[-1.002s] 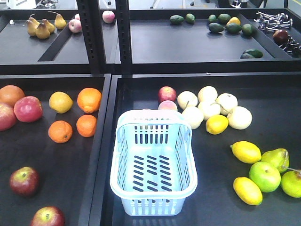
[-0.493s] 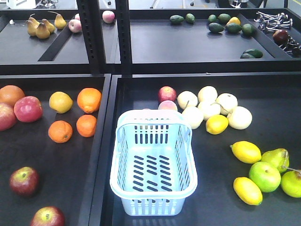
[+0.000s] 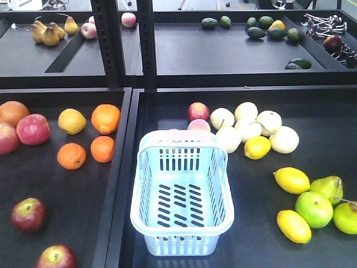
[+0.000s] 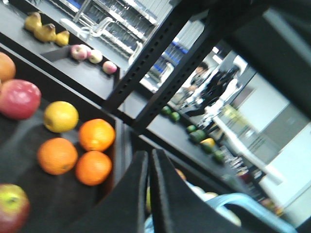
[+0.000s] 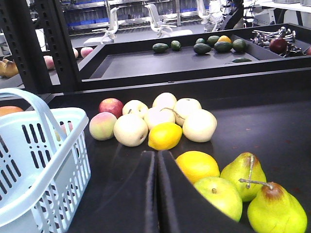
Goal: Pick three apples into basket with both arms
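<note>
Both pinched closed, empty: left gripper (image 4: 147, 159), a cut-off dark red round apple (image 4: 10, 212) to its left; right gripper (image 5: 156, 159), pale blue slotted plastic basket (image 5: 34, 162) leftward.

Tray divider (image 3: 121, 184) betw. 2 front-left apples (image 3: 29, 215) & basket (image 3: 179, 244) — basket top open.

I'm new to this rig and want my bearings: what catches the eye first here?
The empty pale blue basket stands front and centre in the front view. In the tray to its left lie bright oranges and, nearer the camera, two dark red apples; to its right, a cluster of pale round fruits. The left pincer and right pincer are shut, holding nothing.
</note>
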### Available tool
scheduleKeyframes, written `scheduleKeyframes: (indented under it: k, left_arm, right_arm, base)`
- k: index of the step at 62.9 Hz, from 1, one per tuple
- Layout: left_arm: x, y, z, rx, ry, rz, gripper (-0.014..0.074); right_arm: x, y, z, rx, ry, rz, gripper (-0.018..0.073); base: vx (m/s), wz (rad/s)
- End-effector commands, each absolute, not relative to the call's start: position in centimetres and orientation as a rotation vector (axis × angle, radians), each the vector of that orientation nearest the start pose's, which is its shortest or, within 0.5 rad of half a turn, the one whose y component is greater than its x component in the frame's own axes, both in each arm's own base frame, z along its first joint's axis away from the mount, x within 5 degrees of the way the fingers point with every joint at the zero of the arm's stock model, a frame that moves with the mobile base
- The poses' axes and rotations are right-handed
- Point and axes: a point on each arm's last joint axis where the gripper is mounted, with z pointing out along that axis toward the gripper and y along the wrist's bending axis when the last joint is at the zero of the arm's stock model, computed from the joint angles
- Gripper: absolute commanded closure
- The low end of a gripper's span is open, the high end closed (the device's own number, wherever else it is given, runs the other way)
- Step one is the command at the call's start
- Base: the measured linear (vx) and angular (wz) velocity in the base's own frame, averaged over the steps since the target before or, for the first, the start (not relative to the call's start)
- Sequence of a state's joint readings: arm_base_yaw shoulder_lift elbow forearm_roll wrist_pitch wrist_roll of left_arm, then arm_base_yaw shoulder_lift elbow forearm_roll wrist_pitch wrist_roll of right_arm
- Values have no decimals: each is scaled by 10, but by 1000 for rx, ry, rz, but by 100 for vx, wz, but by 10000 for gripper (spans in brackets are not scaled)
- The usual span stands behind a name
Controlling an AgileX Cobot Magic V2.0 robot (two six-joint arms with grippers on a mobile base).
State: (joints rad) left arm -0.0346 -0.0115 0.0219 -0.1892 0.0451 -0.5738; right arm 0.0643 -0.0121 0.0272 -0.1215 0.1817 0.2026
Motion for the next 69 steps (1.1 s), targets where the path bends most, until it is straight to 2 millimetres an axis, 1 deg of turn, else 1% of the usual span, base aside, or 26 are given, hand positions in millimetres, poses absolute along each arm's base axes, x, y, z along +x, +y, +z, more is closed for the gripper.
scheduleKeyframes:
  k: [1,8,11,16,20,25,32,37,45,51,55,58,61,69]
  left_arm:
    - [54,1,215,-679,1283,-817,603]
    - [52,6,222,-821,1122,-984,603]
    - [51,7,228,-839,1066,-1023,603]
    - [46,7,246,-790,1028,-1034,603]
    - [40,5,267,-708,1015,-1020,603]
    - [32,3,292,-586,1011,-962,603]
    - [28,0,321,-498,1050,-914,603]
    - [30,-3,337,-467,1112,-894,603]
    - [42,-8,357,-393,1251,-808,597]
    - [60,-14,366,-330,1375,-764,591]
    - [71,-19,374,-255,1435,-720,582]
    - [80,-24,381,-181,1477,-678,567]
    - [89,-30,383,-122,1521,-646,549]
    - [119,-49,397,74,1648,-550,447]
  right_arm:
    - [56,2,191,20,1604,88,566]
    - [56,2,191,20,1604,88,566]
    - [56,2,191,20,1604,88,566]
    - [56,2,191,20,1604,88,566]
    - [56,2,191,20,1604,88,566]
    - [56,2,191,20,1604,88,566]
    - [56,2,191,20,1604,88,566]
    - [56,2,191,20,1604,88,566]
    - [56,2,191,20,1604,88,566]
    - [56,2,191,20,1604,88,566]
    - [56,2,191,20,1604,88,566]
    - [56,2,191,20,1604,88,566]
    - [56,2,191,20,1604,88,566]
    - [56,2,191,20,1604,88,566]
  base:
    - [0,0]
    - [0,0]
    - [0,0]
    - [0,0]
    - [0,0]
    - [0,0]
    - [0,0]
    - [0,0]
    - [0,0]
    - [0,0]
    - [0,0]
    - [0,0]
    - [0,0]
    - [0,0]
